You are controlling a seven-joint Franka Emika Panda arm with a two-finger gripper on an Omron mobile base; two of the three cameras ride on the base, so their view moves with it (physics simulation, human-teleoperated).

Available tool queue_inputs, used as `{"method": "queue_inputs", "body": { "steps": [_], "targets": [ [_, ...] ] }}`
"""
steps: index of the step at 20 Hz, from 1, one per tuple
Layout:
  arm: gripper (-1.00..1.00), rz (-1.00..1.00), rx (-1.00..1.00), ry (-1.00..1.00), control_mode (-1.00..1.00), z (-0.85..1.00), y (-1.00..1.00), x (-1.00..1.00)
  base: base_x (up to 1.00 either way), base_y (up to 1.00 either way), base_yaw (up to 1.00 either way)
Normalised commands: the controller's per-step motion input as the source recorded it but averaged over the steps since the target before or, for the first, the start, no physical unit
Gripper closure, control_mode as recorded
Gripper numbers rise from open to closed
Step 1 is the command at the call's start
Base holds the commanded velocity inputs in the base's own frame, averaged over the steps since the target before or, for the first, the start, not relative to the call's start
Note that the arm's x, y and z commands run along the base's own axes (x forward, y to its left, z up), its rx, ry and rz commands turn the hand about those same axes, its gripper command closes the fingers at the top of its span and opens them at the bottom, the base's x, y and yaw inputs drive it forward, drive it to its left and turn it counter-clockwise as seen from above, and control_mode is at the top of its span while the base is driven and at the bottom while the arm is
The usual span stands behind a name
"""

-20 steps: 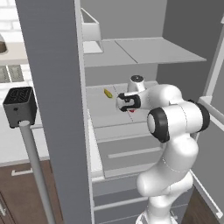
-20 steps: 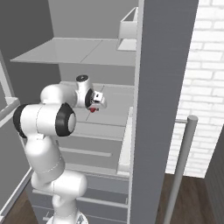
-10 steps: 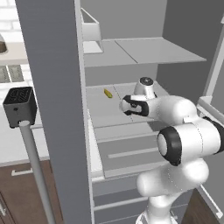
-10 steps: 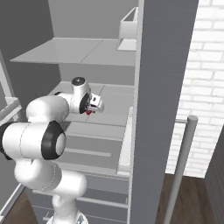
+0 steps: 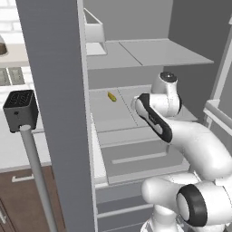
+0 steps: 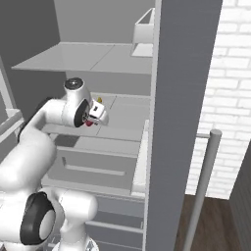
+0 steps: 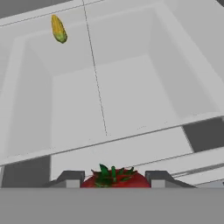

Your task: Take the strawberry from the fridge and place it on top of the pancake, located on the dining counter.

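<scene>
I am carrying the small bright red strawberry (image 7: 113,179) with its green leafy cap out of the tall grey fridge (image 5: 54,113); my gripper (image 7: 113,180) is clamped on it, the berry sitting right between my two dark finger tips. It hangs above the pale grey shelf (image 7: 118,100), well apart from the small yellow oblong item (image 7: 58,29) farther back. Next, I judge, I must back clear of the open door and head for the pancake.
</scene>
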Motion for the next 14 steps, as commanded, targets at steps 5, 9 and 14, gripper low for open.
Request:
{"method": "queue_inputs", "body": {
  "steps": [5,9,14],
  "targets": [
    [1.0,-0.04,0.0,0.0,-1.0,0.79,0.0,-0.97,0.0,0.0,0.0],
    [1.0,-0.01,0.0,0.0,-1.0,0.62,0.0,-0.98,0.0,0.0,0.0],
    [1.0,0.05,0.0,0.0,-1.0,0.32,0.0,-1.0,0.0,0.0,0.0]
  ]
}}
